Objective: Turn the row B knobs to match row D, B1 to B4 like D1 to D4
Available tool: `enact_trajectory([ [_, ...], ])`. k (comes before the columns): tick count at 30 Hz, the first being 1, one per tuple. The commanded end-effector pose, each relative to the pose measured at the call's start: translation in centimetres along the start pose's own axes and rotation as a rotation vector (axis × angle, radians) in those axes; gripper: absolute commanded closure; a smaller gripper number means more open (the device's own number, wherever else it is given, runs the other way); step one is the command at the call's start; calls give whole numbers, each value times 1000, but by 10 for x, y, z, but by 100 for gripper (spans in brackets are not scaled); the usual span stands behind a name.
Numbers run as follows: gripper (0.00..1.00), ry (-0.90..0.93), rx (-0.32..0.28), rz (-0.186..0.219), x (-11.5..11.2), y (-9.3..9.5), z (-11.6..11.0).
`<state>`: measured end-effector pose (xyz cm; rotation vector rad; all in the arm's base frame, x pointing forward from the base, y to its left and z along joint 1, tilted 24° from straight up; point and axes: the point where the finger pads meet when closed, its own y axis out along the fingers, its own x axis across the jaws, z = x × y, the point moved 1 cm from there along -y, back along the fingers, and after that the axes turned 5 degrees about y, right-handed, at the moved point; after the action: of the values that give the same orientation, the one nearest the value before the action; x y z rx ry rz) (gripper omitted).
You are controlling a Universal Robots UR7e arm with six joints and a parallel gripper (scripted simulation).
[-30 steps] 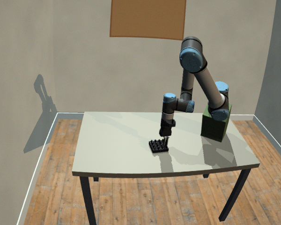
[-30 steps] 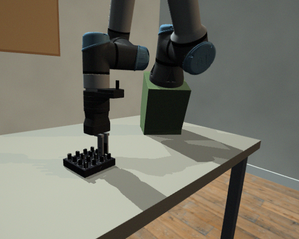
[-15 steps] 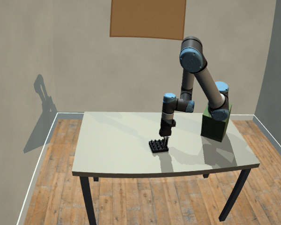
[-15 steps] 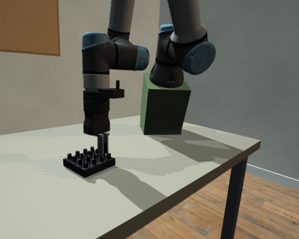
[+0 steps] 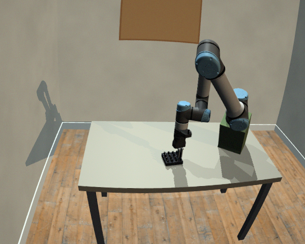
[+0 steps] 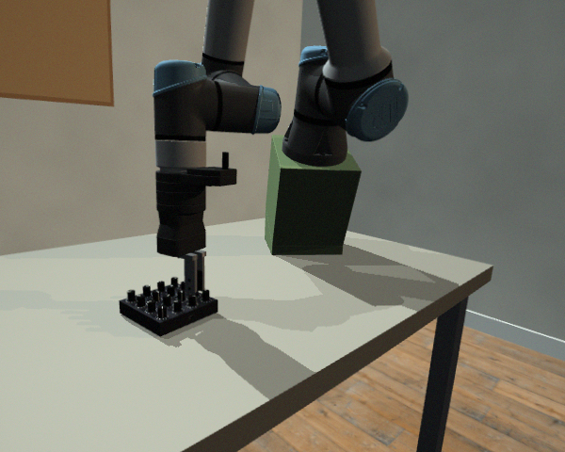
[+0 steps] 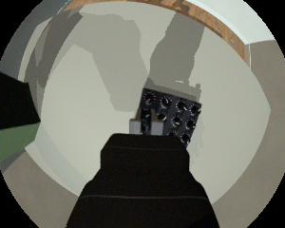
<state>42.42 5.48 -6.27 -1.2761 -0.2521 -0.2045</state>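
The black knob box [image 5: 175, 163] [image 6: 140, 316] [image 7: 158, 95] stands flat on the table. A faint small mark on its side toward the table's front edge may be the socket; names are unreadable. My gripper [image 5: 180, 158] [image 6: 195, 292] [image 7: 145, 115] points straight down, its narrow-set fingers on either side of the end knob [image 7: 147, 114] in the second row from that side. It appears shut on this knob, which fits B1. In the wrist view the fingers stand slightly turned relative to the box. Fingers and gripper body hide parts of the nearby knobs and far rows. Most white lines are too small to read.
Neighbouring knobs stand close around the fingers, including the corner knob [image 7: 148, 98] of the nearest row. The green pedestal [image 5: 233, 136] [image 6: 314, 209] carries the arm's base on the right of the table [image 5: 126, 170] [image 6: 78, 379]. Arm shadows fall across the table top.
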Motion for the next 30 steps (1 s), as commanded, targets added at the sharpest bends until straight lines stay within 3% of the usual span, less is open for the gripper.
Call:
enact_trajectory([
  [1,70,-85,-1,-4,3,-1,0],
  [30,70,-607,-2,-4,3,-1,0],
])
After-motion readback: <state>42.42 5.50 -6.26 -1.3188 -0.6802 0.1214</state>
